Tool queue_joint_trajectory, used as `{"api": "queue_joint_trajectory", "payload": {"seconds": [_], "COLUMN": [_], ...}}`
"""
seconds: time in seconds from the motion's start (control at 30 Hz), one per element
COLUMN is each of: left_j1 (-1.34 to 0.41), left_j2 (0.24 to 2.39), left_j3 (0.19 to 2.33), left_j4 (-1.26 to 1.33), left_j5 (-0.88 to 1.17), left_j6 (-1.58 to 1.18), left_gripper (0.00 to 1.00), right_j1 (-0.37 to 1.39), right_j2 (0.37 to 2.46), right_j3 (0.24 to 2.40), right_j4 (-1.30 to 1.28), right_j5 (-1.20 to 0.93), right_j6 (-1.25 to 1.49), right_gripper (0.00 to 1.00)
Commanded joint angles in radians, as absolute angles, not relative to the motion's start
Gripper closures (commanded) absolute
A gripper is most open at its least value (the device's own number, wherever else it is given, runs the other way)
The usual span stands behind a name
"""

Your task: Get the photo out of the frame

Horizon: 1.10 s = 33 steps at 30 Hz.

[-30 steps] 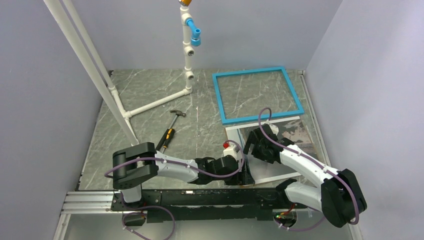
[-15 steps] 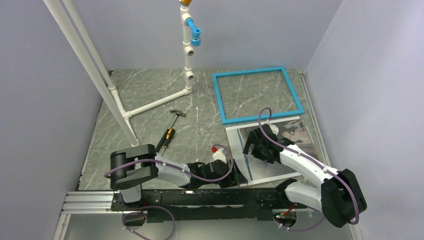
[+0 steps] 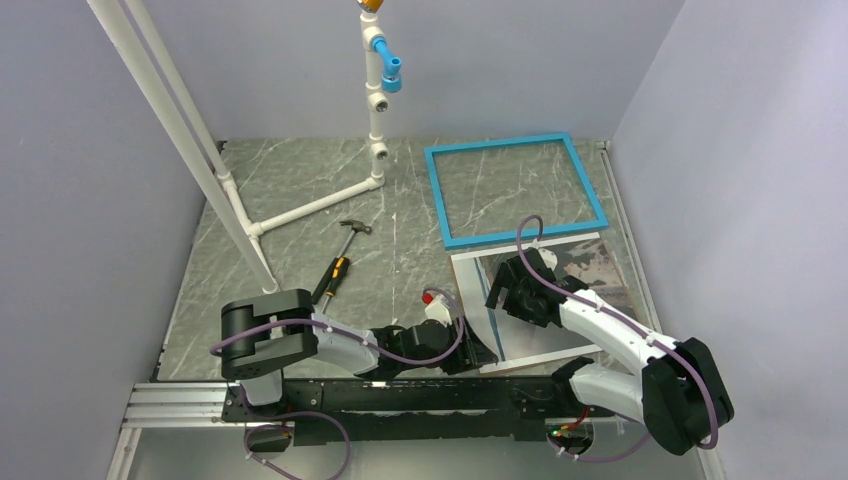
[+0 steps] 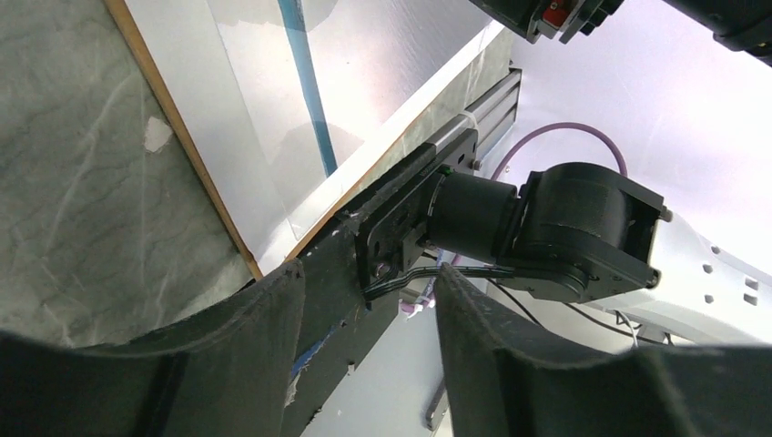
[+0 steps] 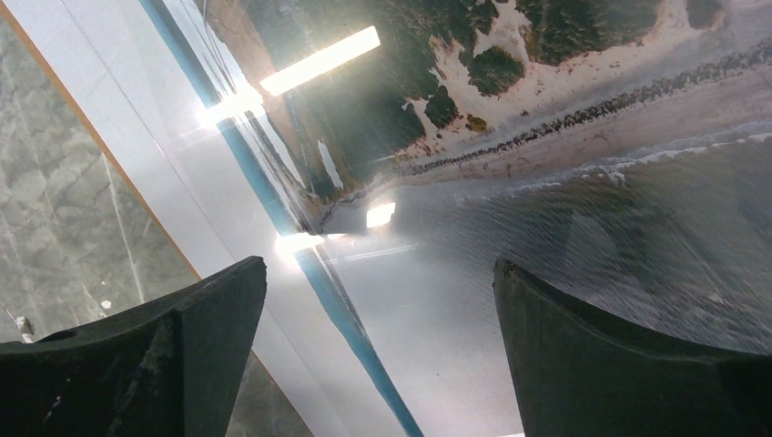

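Observation:
The frame (image 3: 497, 145) lies flat at the back right, turquoise side up, with the table showing through it. The photo (image 3: 600, 265), glossy with a white border, lies flat just in front of it. It fills the right wrist view (image 5: 564, 137), and the left wrist view shows its white border (image 4: 237, 109). A thin brown board edge (image 4: 182, 137) shows under its side. My right gripper (image 3: 503, 290) (image 5: 378, 300) hovers open and empty over the photo's left part. My left gripper (image 3: 478, 352) (image 4: 369, 278) is open and empty, low beside the photo's near left corner.
A hammer (image 3: 340, 260) lies mid-table. A white pipe stand (image 3: 375, 110) with a blue fitting rises at the back, and a slanted white pipe (image 3: 190, 140) crosses the left side. An aluminium rail (image 3: 180, 400) runs along the near edge. Walls close in on both sides.
My left gripper has turned a little but stayed beside the photo's near left corner; since half a second ago it is nearly still. The right arm has barely moved.

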<state>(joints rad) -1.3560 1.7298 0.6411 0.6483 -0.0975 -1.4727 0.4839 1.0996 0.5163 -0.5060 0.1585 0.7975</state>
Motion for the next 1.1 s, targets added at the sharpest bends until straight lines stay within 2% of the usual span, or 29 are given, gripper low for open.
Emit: {"api": "queue_joint_trajectory", "payload": {"seconds": [0.0,0.13,0.4,0.57,1.07], "left_j1": [-1.365,-1.369,-1.374,-1.374,-1.370], "left_j2": [1.716,1.703,1.758,1.755,1.776], "left_j3": [0.659,0.696,0.700,0.706,0.720], "left_j4": [0.637,0.483,0.580,0.573,0.625], "left_j5": [-0.117,-0.128,-0.095,-0.098,-0.079], "left_j6": [-1.495,-1.513,-1.518,-1.511,-1.495], "left_gripper": [0.38,0.31,0.33,0.33,0.33], "right_j1": [0.486,0.485,0.480,0.418,0.348], "right_j2": [1.100,1.088,0.994,0.934,1.097], "right_j3": [0.510,0.512,0.550,0.561,0.505], "right_j4": [-0.478,-0.484,-0.538,-0.577,-0.562], "right_j5": [0.164,0.171,0.188,0.214,0.245], "right_j6": [0.821,0.817,0.810,0.794,0.907], "right_gripper": [0.05,0.04,0.00,0.00,0.00]}}
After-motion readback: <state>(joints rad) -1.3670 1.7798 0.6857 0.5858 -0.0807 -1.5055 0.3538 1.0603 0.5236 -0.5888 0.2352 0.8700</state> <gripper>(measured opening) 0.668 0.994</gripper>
